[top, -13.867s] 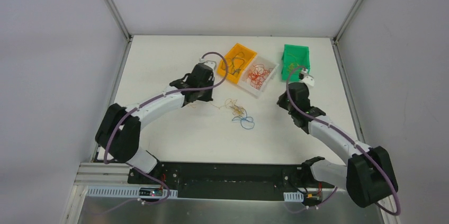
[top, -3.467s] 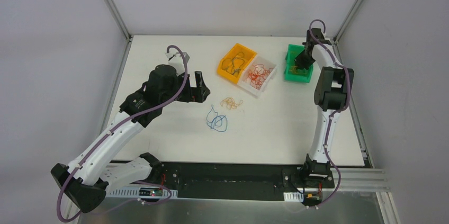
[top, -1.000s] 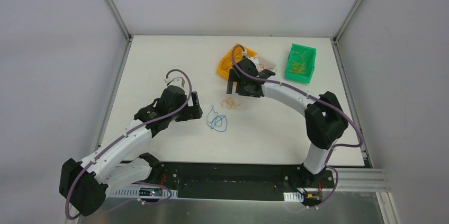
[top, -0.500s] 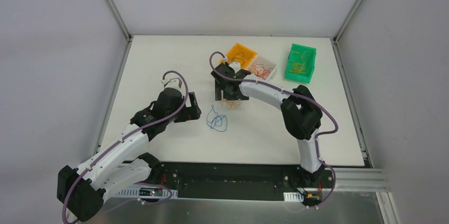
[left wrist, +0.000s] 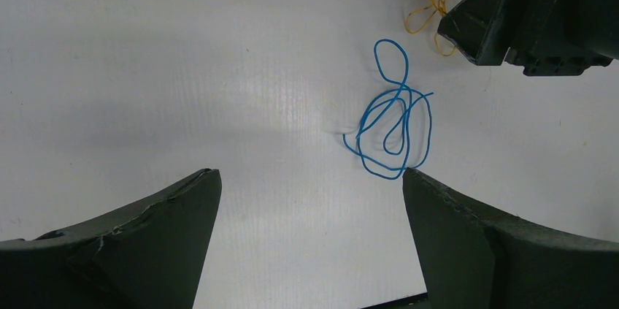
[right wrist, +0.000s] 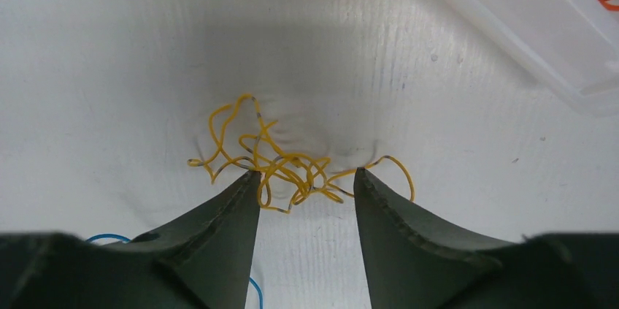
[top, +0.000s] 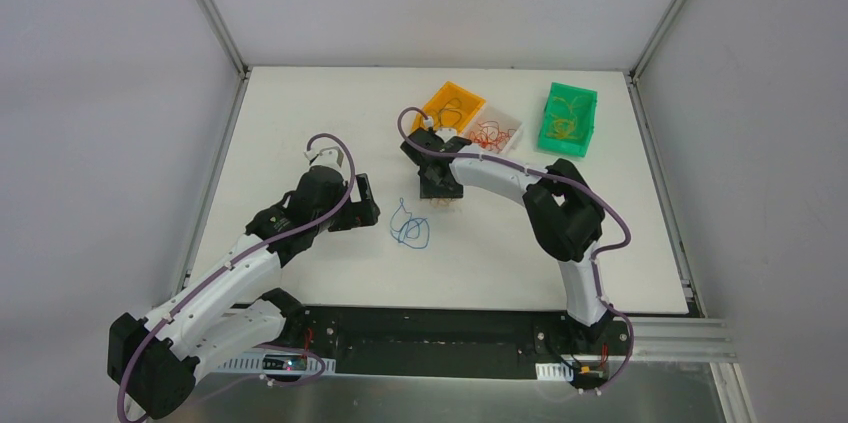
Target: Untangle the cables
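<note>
Right gripper [right wrist: 306, 177] straddled the yellow cable clump [right wrist: 292, 166], near the white bin [right wrist: 525, 2].
Its fingers stood apart around the clump. The left gripper [left wrist: 308, 174] also had its fingers wide apart, beside the blue cable [left wrist: 390, 130], farther from the bin. Closing on one loop only could pull the knot tighter, or the fine wire could slip out.

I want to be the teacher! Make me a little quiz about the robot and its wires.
1. What colour is the cable clump between the right gripper's fingers? A red, B yellow, C black.
2. True or false: the left gripper is shut on the blue cable.
3. Fill in: the bin farthest right in the top view is ____.
Key: 1 B. 2 false, its jaws are open and the blue cable lies free. 3 green.
</note>
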Controlling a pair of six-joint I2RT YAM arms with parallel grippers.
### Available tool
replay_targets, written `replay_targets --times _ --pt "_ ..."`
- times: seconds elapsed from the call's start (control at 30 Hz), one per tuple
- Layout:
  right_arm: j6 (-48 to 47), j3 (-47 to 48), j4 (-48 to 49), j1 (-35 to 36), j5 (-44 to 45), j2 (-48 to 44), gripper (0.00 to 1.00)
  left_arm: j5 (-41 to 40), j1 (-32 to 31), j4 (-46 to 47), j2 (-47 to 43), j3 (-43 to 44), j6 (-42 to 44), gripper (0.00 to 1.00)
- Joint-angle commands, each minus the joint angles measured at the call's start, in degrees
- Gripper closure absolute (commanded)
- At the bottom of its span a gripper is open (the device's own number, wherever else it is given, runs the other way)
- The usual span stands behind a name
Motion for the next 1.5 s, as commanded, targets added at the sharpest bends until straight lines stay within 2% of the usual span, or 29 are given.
replay_targets --times 0.0,0.07,0.2,0.27,0.4,0.43,0.6,0.77,0.97,1.17,1.33,1.47 --pt "0.36 -0.73 0.56 -0.19 -0.33 0.19 0.54 -0.19 0.21 0.31 -0.09 1.17 -0.03 0.01" --pt "0.29 -1.52 0.93 -0.31 -0.47 -0.21 0.63 0.07 0.21 0.26 -0.03 1.51 -0.03 0.01" --pt "0.32 -4.03 2.67 -1.04 -1.74 -1.36 0.66 0.23 0.21 0.24 0.17 1.86 0.05 0.01" --pt "0.16 -5.41 3.53 -1.47 -2.48 -2.03 0.74 0.34 0.21 0.31 0.58 1.95 0.05 0.01" --pt "-0.64 -7.66 4.01 -1.88 -2.23 -4.18 0.97 1.26 0.21 0.31 1.69 2.47 -0.03 0.01" --pt "-0.79 -8.18 4.01 -1.93 -1.56 -5.29 1.00 1.65 0.21 0.31 2.11 2.71 -0.05 0.01" --pt "-2.09 -10.68 3.04 -5.09 -0.53 -14.45 1.00 5.85 0.21 0.63 5.92 4.52 1.14 0.01" --pt "-5.02 -11.45 1.02 -12.77 -1.31 -23.10 1.00 12.84 -0.48 1.62 13.09 7.29 2.31 0.03" --pt "-8.21 -10.51 1.08 -27.65 -4.90 -27.73 1.00 8.60 -6.04 1.54 21.12 10.40 3.25 0.02" --pt "-4.96 -7.04 4.84 -41.82 -9.33 -23.35 1.00 2.52 -11.77 1.47 29.97 14.30 4.14 0.02" --pt "-4.25 3.55 4.23 -45.33 -7.93 -12.72 1.00 -1.75 -14.47 0.99 33.28 16.42 5.15 0.02" --pt "-4.72 12.18 3.05 -46.16 -1.82 -4.70 1.00 -4.64 -16.39 -0.44 36.30 18.64 6.56 0.02"
